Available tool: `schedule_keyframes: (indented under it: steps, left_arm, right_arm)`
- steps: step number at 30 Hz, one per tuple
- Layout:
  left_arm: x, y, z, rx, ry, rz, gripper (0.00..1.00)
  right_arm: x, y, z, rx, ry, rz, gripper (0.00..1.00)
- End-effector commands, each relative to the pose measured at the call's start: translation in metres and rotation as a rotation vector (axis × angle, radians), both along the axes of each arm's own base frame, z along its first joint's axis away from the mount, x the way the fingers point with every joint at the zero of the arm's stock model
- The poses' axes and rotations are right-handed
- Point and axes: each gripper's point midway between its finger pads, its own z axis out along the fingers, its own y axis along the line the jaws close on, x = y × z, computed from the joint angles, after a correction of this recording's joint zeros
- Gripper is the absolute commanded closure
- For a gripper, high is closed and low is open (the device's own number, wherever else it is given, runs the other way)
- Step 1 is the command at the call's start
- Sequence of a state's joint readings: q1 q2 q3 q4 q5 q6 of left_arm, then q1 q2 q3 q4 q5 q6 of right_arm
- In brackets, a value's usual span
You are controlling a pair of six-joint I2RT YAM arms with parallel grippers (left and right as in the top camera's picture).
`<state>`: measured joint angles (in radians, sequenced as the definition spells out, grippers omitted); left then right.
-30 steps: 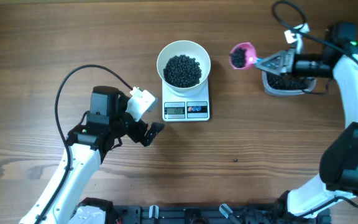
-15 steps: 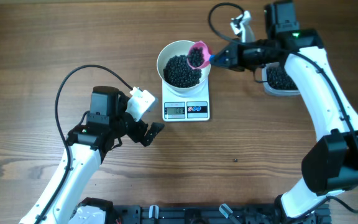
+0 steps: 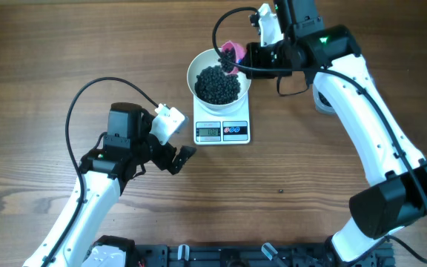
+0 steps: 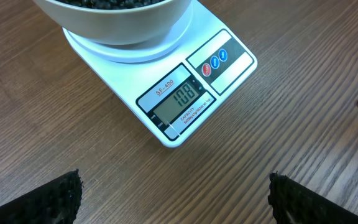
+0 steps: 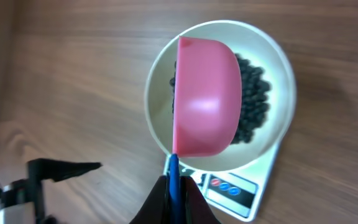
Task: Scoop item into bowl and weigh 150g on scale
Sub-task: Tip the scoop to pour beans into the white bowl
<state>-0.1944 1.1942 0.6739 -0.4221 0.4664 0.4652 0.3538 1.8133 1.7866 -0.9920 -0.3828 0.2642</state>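
Scale (image 4: 185, 93) reads SF-400, 108. Left end effector (image 4: 176, 196) spread; right end effector (image 5: 174, 186) clamps scoop (image 5: 207, 99).

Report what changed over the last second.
The right gripper, shut on the pink scoop, carried it leftward to above the white bowl and tipped it over the black beans. The open left gripper, bowl and scale stayed put.

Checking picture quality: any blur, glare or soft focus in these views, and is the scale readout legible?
Left wrist: sharp, the scale display reads 108 without glare, mild sheen on the table. Right wrist: the pink scoop shows a soft highlight; the lower-left background is blurred. Overhead: even light, faint shadows, display too small to read.
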Motion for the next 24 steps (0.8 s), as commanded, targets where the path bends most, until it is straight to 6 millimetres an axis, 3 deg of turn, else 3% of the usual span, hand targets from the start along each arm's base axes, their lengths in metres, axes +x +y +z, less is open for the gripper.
schedule_keyframes:
  steps: [1,14,24]
  left_arm:
    - [-0.003,-0.001,-0.002,-0.013,0.013,-0.003,0.00]
    - [-0.003,-0.001,-0.002,-0.013,0.013,-0.003,0.00]
    - [-0.003,-0.001,-0.002,-0.013,0.013,-0.003,0.00]
  right_arm:
    - [0.007,-0.012,0.016,-0.075,-0.089,-0.026,0.96]
    - [0.007,-0.008,0.009,-0.361,-0.238,0.016,0.95]
    - [0.011,0.010,0.016,-0.483,-0.385,0.153,0.95]
